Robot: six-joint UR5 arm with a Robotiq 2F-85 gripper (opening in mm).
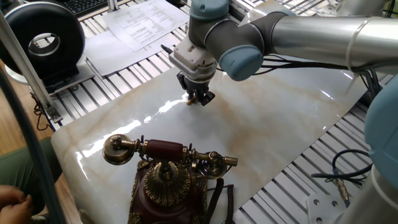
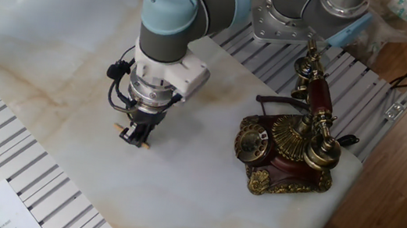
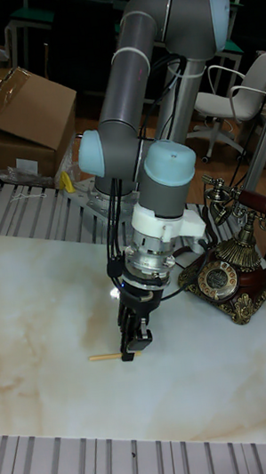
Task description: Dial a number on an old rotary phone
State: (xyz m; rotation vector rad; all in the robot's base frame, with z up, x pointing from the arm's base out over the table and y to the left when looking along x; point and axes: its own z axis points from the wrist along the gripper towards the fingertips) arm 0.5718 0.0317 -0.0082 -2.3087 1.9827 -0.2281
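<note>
Maroon and brass, the old rotary phone point(image 2: 288, 145) stands at the right edge of the marble table point(image 2: 55, 47) in the other fixed view, handset resting across its cradle and the dial point(image 3: 214, 279) facing up and outward. It looks heavy and rigid with slick metal trim; I judge the dial is best worked by a thin tip set into a finger hole, since the handset and ornate trim need no grasping. The gripper point(image 3: 133, 341) stands well apart from the phone, low over the marble, its fingers pressed together around a thin wooden stick point(image 3: 105, 357) that lies flat on the surface. The polished marble may let the stick slide. At the far left of one fixed view sit a black ring-shaped device point(image 1: 41, 38) and printed papers point(image 1: 144, 23), clear of the route. Bare marble lies between gripper and phone.
</note>
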